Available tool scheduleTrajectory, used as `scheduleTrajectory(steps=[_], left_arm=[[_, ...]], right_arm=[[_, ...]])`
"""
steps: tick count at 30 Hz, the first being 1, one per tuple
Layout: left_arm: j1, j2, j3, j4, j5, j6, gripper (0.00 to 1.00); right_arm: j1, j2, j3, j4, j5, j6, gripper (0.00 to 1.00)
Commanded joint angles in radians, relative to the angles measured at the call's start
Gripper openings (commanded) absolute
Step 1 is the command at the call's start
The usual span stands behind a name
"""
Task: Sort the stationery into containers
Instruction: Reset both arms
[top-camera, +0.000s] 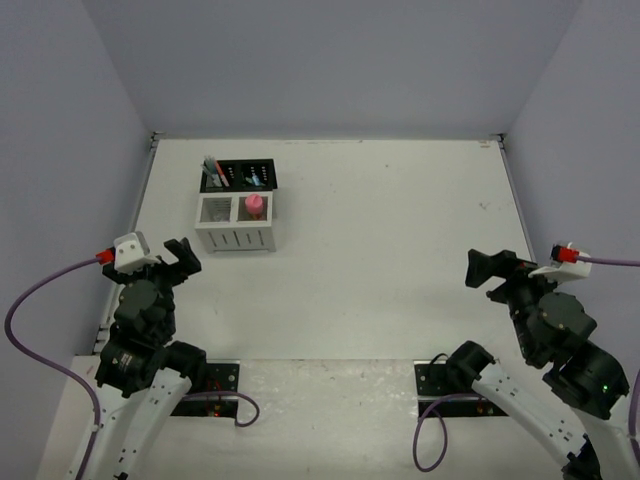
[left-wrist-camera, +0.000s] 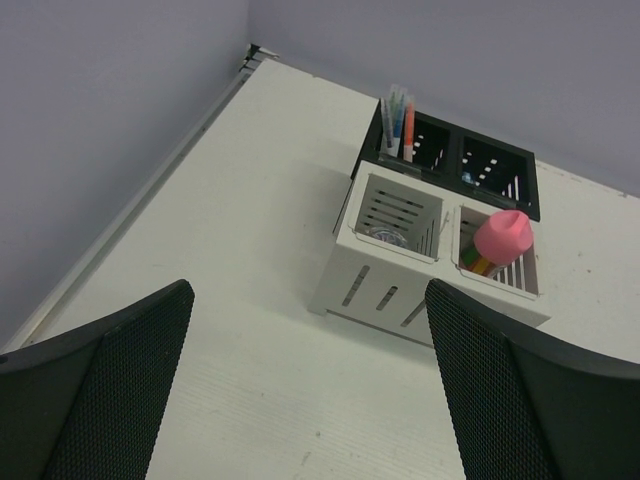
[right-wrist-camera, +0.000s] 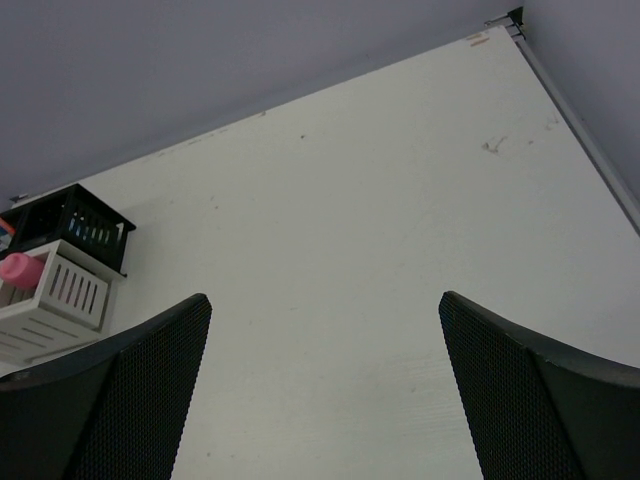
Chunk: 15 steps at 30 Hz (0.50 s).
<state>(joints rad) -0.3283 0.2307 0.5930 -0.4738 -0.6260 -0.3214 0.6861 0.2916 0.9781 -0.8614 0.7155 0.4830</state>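
Note:
The desk organiser stands at the back left: a black slotted rack (top-camera: 240, 175) joined to a lower white slatted box (top-camera: 235, 238). Thin pens (left-wrist-camera: 400, 125) stand in the rack's left slot. A pink tube (left-wrist-camera: 502, 236) sticks up from the white box's right compartment, with coloured pieces under it. A small round roll (left-wrist-camera: 386, 237) lies in the left compartment. My left gripper (top-camera: 177, 260) is open and empty, near the box's left front. My right gripper (top-camera: 490, 270) is open and empty at the right, far from the organiser (right-wrist-camera: 55, 295).
Grey walls close the table on three sides, with a metal rim (top-camera: 145, 190) along the left edge and another (top-camera: 515, 195) along the right. Cables (top-camera: 40, 290) run from both wrists. A small scuff mark (right-wrist-camera: 492, 146) shows at the far right.

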Motion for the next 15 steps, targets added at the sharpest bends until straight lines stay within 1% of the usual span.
scheduleTrajectory(steps=[1,15], left_arm=[[0.003,-0.007,-0.007,0.049,0.021,0.012,1.00],[0.003,0.007,-0.013,0.060,0.054,0.016,1.00]], right_arm=[[0.001,0.001,-0.010,0.010,0.016,0.025,0.99],[0.001,0.009,-0.049,0.041,0.025,0.032,0.99]])
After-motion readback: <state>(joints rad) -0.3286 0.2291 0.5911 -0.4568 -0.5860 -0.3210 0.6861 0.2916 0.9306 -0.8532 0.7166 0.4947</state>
